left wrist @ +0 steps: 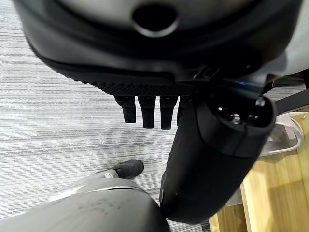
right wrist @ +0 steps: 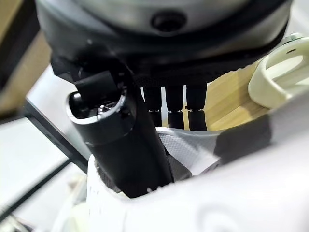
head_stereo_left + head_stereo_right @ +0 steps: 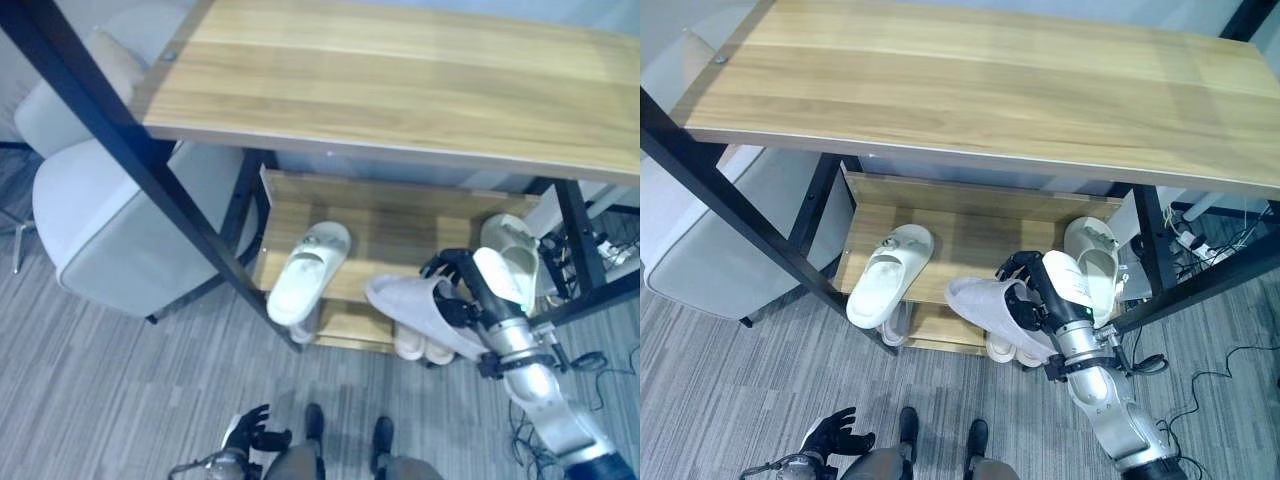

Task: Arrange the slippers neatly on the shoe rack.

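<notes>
Right eye view | right robot hand (image 3: 1035, 285) grips white slipper (image 3: 985, 305) | above rack (image 3: 970, 240)

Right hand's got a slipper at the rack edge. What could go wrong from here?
1. The right hand pinches the grey slipper by the edge of its opening, most of it hanging off the shelf front; it may sag or slip before landing.
2. The cream slipper on the left overhangs the shelf edge; a nudge could tip it off.
3. The cream slipper on the right sits close behind the hand; pushing in could shove it askew.
</notes>
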